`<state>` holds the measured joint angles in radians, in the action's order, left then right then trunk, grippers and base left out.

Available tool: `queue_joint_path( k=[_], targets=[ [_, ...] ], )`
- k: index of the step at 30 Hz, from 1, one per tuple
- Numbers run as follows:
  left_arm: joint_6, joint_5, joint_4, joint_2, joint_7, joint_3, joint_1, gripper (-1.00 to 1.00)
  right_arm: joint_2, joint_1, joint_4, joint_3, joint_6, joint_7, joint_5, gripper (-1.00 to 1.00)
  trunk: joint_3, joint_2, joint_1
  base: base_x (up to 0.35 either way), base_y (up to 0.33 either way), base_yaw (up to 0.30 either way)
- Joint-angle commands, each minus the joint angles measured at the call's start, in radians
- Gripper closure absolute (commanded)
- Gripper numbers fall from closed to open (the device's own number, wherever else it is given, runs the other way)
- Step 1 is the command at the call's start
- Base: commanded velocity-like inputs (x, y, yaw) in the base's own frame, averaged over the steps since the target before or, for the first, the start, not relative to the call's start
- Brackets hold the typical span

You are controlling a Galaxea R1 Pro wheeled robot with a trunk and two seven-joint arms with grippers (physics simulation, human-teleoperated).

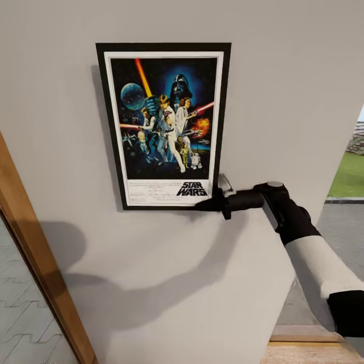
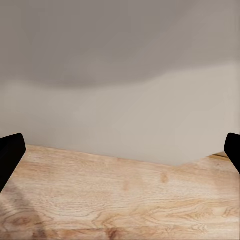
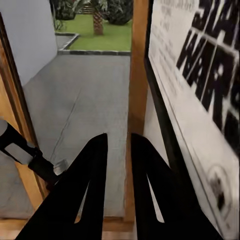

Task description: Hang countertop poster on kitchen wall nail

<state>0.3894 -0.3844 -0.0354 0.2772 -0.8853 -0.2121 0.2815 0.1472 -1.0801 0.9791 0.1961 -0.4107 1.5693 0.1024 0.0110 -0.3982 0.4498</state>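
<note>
Poster (image 1: 164,124) flat on wall. My right pincer (image 1: 215,203) at bottom corner, fingers nearly together, not holding frame. Slowly pull straight back.

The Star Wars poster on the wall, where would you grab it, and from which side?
Grip the poster by its thin black frame near the lower right corner, coming in from the right, probably. It lies flat against the wall, so only an edge gives fingers something to pinch. The right gripper already sits at that corner, and in the right wrist view its fingers run alongside the frame edge.
</note>
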Motion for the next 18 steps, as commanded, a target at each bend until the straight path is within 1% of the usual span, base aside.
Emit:
queue_joint_path(
  k=[1,3,7,8,13,14,18],
  targets=[
    [0.005,0.007,0.002,0.0,-0.003,-0.007,0.001,-1.0,-0.006,-0.003,-0.004,-0.007,-0.016,-0.004,-0.006,1.0,-0.001,-0.002,0.0,0.0,0.0,0.0],
    [0.005,0.007,0.002,0.0,-0.003,-0.007,0.001,-1.0,0.005,-0.002,-0.003,0.009,-0.011,-0.004,0.017,1.0,-0.001,-0.002,0.0,0.0,0.0,0.0],
    [0.005,0.007,0.002,0.0,-0.003,-0.007,0.001,-1.0,0.011,-0.002,-0.003,0.02,-0.004,-0.004,0.031,1.0,-0.001,-0.002,0.0,0.0,0.0,0.0],
    [0.005,0.007,0.002,0.0,-0.003,-0.007,0.001,-1.0,-0.057,-0.002,-0.003,-0.24,-0.132,-0.004,-0.096,1.0,-0.001,-0.002,0.0,0.0,0.0,0.0],
    [0.005,0.007,0.002,0.0,-0.003,-0.007,0.001,-1.0,-0.057,-0.001,-0.003,-0.241,-0.132,-0.005,-0.096,1.0,-0.001,-0.002,0.0,0.0,0.0,0.0],
    [0.005,0.007,0.002,0.0,-0.003,-0.007,0.001,-1.0,-0.058,-0.001,-0.003,-0.241,-0.133,-0.005,-0.096,-1.0,-0.001,-0.002,0.0,0.0,0.0,0.0],
    [0.005,0.007,0.002,0.0,-0.003,-0.007,0.001,-1.0,-0.059,-0.001,-0.004,-0.241,-0.145,-0.005,-0.097,-1.0,-0.001,-0.002,0.0,0.0,0.0,0.0]
  ],
)
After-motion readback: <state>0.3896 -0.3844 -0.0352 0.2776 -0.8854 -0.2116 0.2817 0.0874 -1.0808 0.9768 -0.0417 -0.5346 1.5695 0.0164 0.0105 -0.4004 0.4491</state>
